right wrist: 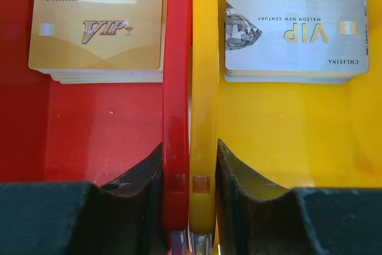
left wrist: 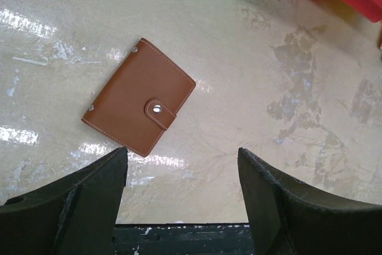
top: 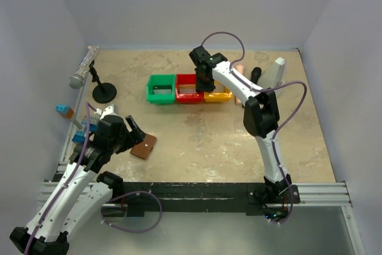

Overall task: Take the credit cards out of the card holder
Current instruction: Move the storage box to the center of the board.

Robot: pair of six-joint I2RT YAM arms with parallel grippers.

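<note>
Brown card holder (left wrist: 138, 97) lies snapped closed.

The mottled beige table (top: 209, 141) carries a closed brown holder (top: 144, 146) lying flat near the front left. A green bin (top: 160, 100), red bin (top: 188, 100) and yellow bin (top: 218, 98) stand side by side farther back. What seems a mic stand (top: 104, 93) sits at the left.

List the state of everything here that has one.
card holder, closed, snap fastened, flat on table.
left gripper, open, empty, clear of the card holder.
gold cards, stacked in red bin.
silver cards, stacked in yellow bin.
right gripper, astride those bins' adjoining walls; grip unclear.
</note>
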